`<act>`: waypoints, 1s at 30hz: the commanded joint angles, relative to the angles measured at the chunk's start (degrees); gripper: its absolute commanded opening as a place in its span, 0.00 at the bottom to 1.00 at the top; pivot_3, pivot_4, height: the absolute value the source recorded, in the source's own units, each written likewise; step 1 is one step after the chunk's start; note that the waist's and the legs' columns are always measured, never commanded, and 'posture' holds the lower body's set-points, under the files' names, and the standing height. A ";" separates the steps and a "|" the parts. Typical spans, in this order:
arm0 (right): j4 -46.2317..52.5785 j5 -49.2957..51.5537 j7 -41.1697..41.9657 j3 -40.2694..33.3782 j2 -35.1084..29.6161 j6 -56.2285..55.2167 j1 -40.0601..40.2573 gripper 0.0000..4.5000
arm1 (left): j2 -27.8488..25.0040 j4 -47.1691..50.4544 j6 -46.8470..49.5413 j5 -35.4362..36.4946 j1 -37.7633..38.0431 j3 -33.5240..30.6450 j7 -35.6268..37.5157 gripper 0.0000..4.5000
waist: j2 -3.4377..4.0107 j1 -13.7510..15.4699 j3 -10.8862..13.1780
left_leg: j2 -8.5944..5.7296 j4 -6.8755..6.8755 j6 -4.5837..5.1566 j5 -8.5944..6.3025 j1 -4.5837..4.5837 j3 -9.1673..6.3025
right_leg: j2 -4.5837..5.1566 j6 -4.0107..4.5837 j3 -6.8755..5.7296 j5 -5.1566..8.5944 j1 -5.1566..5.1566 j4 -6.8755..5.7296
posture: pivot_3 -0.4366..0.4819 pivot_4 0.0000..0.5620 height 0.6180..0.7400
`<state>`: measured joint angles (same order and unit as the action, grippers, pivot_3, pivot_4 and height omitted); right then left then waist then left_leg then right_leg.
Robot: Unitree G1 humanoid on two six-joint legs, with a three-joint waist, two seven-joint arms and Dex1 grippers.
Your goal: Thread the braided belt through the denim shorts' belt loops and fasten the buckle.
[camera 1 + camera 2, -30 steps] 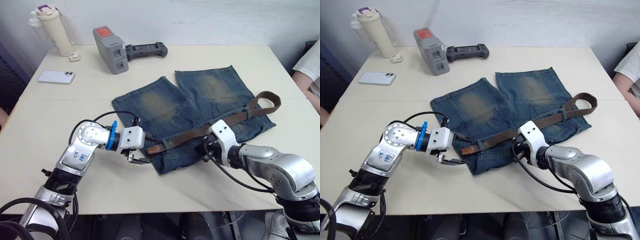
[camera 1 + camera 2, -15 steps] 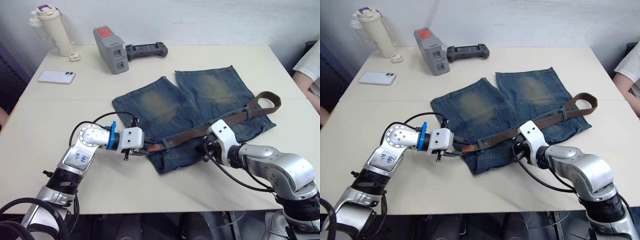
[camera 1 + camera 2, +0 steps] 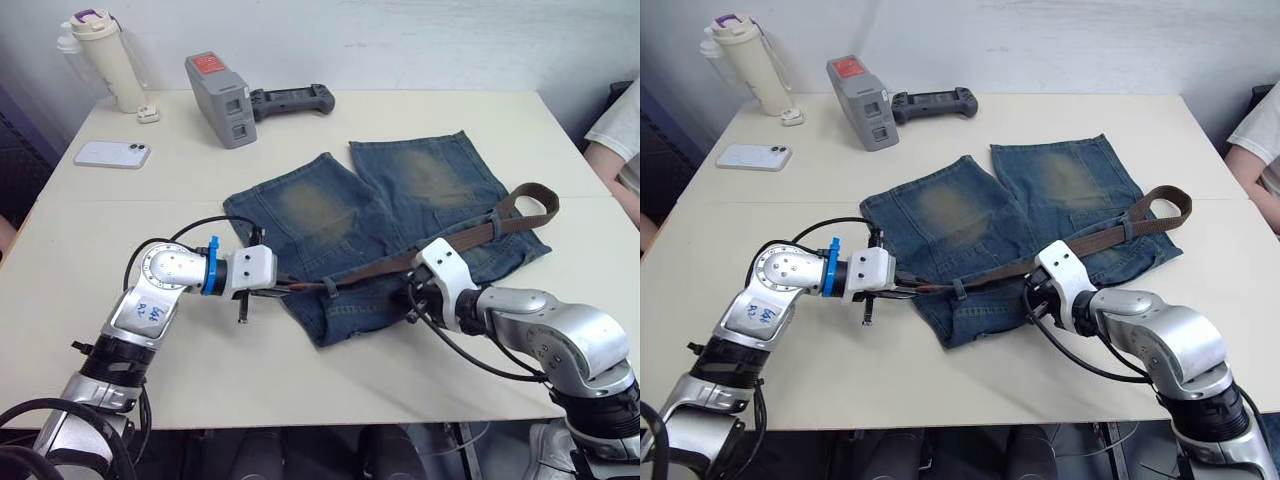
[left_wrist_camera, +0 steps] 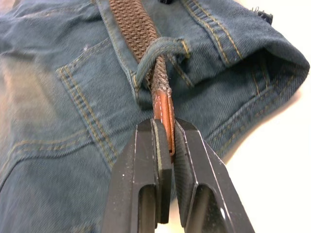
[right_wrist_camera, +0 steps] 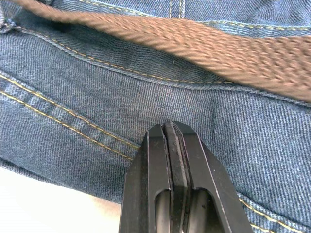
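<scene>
While threading is under way: left gripper (image 4: 164,145) clamps the braided belt (image 4: 163,109) by its tip, just past a belt loop (image 4: 158,53).
Next move, judged: draw more belt through. Right gripper (image 5: 170,141), fingers closed empty, presses the denim shorts (image 3: 330,215); head views show the belt crossing the waistband on the table (image 3: 120,210).

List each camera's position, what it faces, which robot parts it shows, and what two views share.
Left eye: on the head, looking down at the table, shorts and both arms.
Right eye: beside it, same scene.
Left wrist: on the left arm, looking along the left gripper clamped on the belt tip, just past a belt loop.
Right wrist: on the right arm, looking along the shut right gripper over denim.
Both wrist views share belt and shorts.
</scene>
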<state>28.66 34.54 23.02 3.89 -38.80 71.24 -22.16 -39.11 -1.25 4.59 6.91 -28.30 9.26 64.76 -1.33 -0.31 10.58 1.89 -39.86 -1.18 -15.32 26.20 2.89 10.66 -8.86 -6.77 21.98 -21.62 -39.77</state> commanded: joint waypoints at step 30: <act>-21.92 -9.50 18.35 14.98 1.39 -9.11 -17.16 0.00 | -11.08 8.12 15.01 13.62 56.96 -52.98 -0.65 0.02 | -0.19 -2.10 -0.12 | 0.87 0.71 -0.64 -0.31 -1.13 0.93 | -0.25 0.65 -0.01 0.34 -0.19 -0.10 | 0.48 0.27 0.38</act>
<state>8.75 26.99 40.76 17.19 -38.28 62.65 -38.40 -51.58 8.23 19.29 20.59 26.10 -41.01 65.26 -1.52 -2.41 10.46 2.77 -39.15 -1.82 -15.63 25.07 3.83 10.42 -8.20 -6.77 22.32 -21.82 -39.88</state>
